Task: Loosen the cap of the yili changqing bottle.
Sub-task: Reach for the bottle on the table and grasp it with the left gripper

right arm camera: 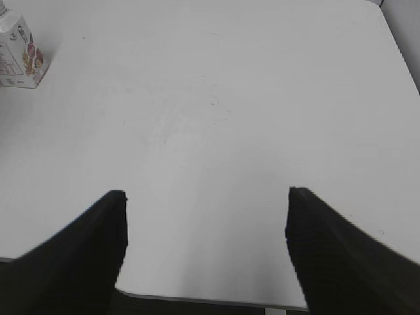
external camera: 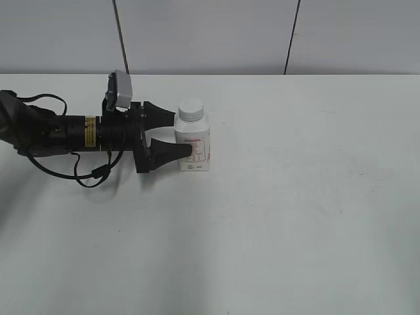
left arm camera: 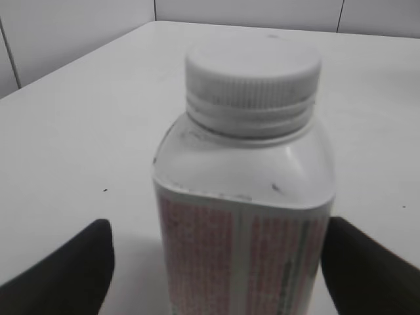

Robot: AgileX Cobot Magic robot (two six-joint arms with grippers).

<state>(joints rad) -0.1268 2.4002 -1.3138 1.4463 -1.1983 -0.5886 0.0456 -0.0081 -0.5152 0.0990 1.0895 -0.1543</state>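
Left claw (external camera: 176, 136) is straddling the yili changqing bottle (external camera: 193, 146) standing on the table (external camera: 295, 197), fingers spread and not quite pinching yet, so it's needing to squeeze before the spread right claw (right arm camera: 205, 249), hanging well apart, twists the cap (external camera: 191, 109).

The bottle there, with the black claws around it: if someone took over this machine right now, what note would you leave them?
Left gripper: open, fingers on either side of the bottle; the right finger looks against the bottle, the left shows a gap.
Right gripper: open, empty, over bare table, away from the bottle.
Bottle: upright on the table, cap on.
Done: left gripper set around the bottle.
Left: close on the bottle, bring the right gripper to the cap, twist it loose.
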